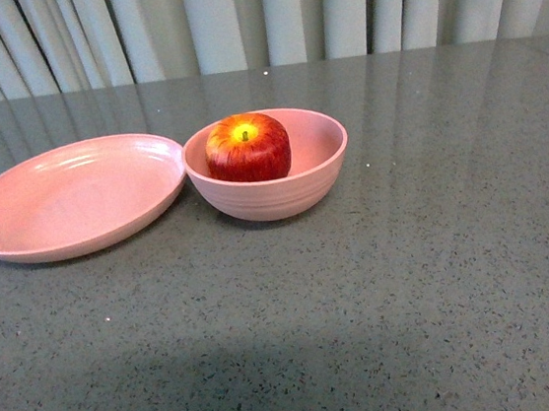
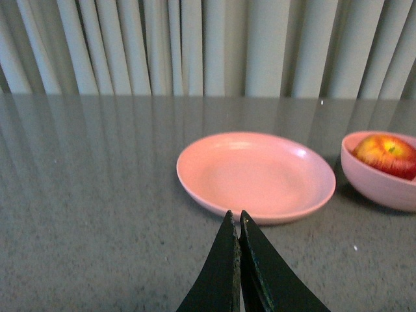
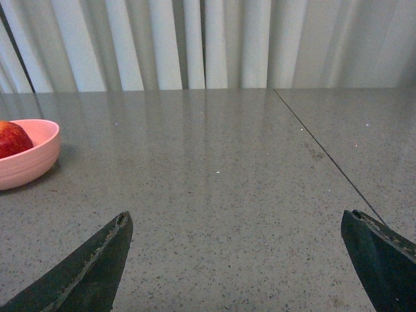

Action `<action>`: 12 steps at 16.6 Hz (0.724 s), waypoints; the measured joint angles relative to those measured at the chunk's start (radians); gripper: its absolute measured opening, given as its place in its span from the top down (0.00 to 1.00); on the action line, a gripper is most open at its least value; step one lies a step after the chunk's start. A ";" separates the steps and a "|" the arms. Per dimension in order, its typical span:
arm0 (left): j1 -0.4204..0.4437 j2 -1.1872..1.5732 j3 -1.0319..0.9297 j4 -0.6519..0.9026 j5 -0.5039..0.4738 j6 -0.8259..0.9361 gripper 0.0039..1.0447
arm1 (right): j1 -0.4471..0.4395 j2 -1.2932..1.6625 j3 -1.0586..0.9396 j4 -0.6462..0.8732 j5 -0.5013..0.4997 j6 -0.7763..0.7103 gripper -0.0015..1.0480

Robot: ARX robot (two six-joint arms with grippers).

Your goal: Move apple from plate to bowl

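Note:
The red apple (image 1: 247,148) with a yellow patch at its stem sits inside the deep pink bowl (image 1: 298,198) at the table's middle. Touching the bowl's left side lies the shallow pink plate (image 1: 66,204), with nothing on it. Neither arm shows in the front view. In the left wrist view my left gripper (image 2: 235,218) is shut with nothing in it, just short of the plate (image 2: 255,174); the bowl (image 2: 377,185) and apple (image 2: 387,153) show beyond. My right gripper (image 3: 237,218) is open over bare table, with the bowl (image 3: 29,162) and apple (image 3: 12,138) far off to one side.
A grey speckled table (image 1: 413,289) carries everything, with a pleated pale curtain (image 1: 253,14) behind its far edge. A thin seam (image 3: 325,153) runs across the tabletop in the right wrist view.

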 joint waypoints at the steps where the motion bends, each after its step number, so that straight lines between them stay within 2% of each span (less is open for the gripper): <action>1: 0.000 -0.010 -0.007 -0.007 0.000 0.000 0.99 | 0.000 0.000 0.000 0.000 0.000 0.000 0.06; 9: 0.000 -0.072 -0.008 -0.070 0.000 0.000 0.99 | 0.000 0.000 0.000 0.000 0.000 0.000 0.06; 12: 0.000 -0.160 -0.008 -0.159 0.000 0.000 0.99 | 0.000 0.000 0.000 0.000 0.000 0.000 0.06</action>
